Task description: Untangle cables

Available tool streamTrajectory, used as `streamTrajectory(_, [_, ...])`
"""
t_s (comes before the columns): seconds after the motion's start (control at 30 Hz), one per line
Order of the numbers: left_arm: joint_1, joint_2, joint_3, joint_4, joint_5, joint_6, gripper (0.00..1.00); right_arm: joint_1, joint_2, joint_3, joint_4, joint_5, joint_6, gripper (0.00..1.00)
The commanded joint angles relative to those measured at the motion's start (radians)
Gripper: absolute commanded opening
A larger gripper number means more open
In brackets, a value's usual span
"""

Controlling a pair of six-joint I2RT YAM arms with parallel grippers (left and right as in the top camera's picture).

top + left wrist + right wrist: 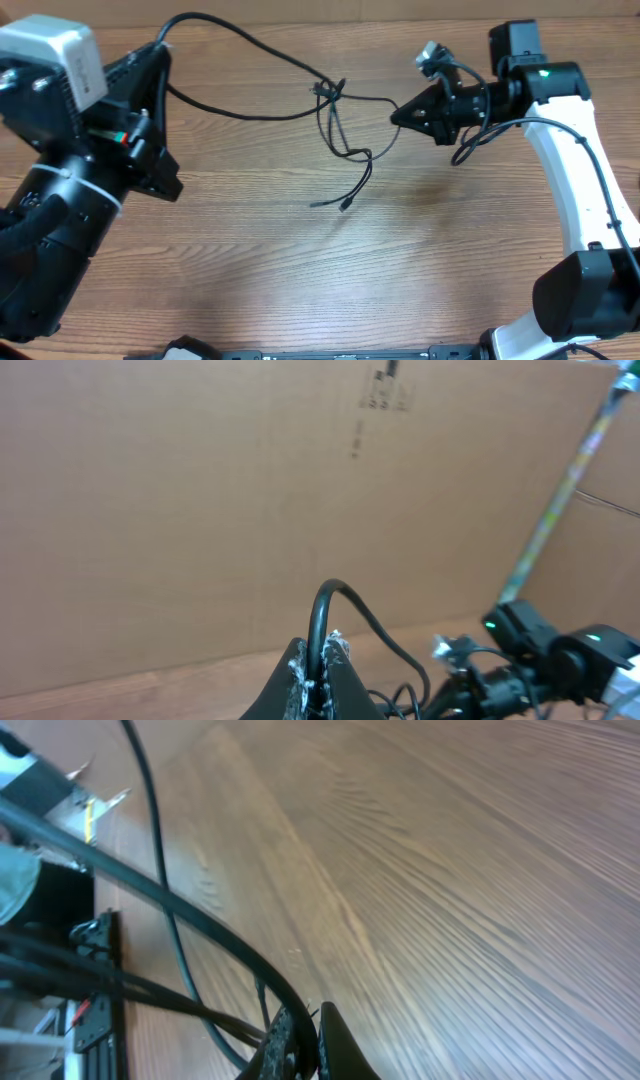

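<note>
- Spanning the whole overhead view, the wooden table [250,280] carries the work; a plain cardboard wall [200,510] stands behind it in the left wrist view.
- Left arm [60,200] fills the 9 o'clock side and the right arm [575,170] comes in from 3 o'clock. They are well apart, with the tangle between them.
- Left end effector [318,652] sits at about 10 o'clock, raised off the table. It is clamped on one cable, and the cord arches up out of its closed fingers.
- Right end effector [394,115] is at about 2 o'clock, closed on a cable strand that runs off toward 9 o'clock into the tangle.
- The cables [250,118] are strung between the two end effectors, across the 12 o'clock half of the table. Two strands leave the left side and meet near the middle.
- The knot [330,90] at roughly 12 o'clock is small and tight, with loops hanging from it toward 6 o'clock.
- A loose plug tip [345,206] hangs above the table at 6 o'clock of the knot, and nothing holds it.
- Progress, as a judgement: about midway. Both ends are gripped and the cords are spread out, but the knot is not yet undone, the loops are crossed, and no cable lies separate.
- What is left: work the knot open, pull the strands apart and lay each one down on its own.
</note>
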Motion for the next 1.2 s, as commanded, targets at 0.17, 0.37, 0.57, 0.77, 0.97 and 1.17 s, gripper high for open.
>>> streamTrajectory(0.17, [0.003, -0.013, 0.024, 0.008, -0.151, 0.035, 0.04, -0.14, -0.002, 0.001, -0.003, 0.135, 0.027, 0.04])
streamTrajectory(0.37, [0.003, -0.013, 0.024, 0.008, -0.198, 0.054, 0.04, -0.236, -0.002, 0.001, 0.002, 0.149, 0.027, 0.04])
streamTrajectory(0.57, [0.003, -0.013, 0.024, 0.003, -0.257, 0.065, 0.04, -0.336, -0.002, 0.001, 0.015, 0.204, 0.051, 0.04])
streamTrajectory(0.77, [0.003, -0.013, 0.024, 0.003, -0.257, 0.065, 0.05, -0.397, -0.002, 0.001, 0.042, 0.116, 0.132, 0.04])
streamTrajectory(0.97, [0.003, -0.013, 0.024, 0.001, -0.258, 0.065, 0.05, -0.397, -0.002, 0.001, 0.08, 0.087, 0.193, 0.13])
streamTrajectory(1.17, [0.003, -0.01, 0.023, -0.027, -0.215, 0.065, 0.05, -0.396, -0.002, 0.001, 0.088, -0.114, 0.234, 1.0])
